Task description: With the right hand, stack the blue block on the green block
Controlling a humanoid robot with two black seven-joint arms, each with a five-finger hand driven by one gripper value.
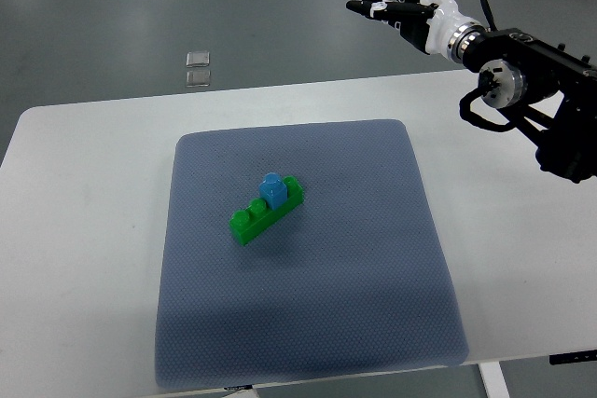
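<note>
surface: white table (84,230) | on it: blue-grey mat (308,323) | on mat: green block (244,226)

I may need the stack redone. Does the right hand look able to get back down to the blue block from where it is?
Probably yes. The right hand hangs open, beyond the table's far edge, holding nothing. The blue block sits on top of the green block mid-mat, and nothing stands between them.

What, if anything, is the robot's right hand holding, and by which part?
Nothing is held. The right hand is raised beyond the table's far edge with fingers extended and empty, while the blue block sits on the green block on the mat.
</note>
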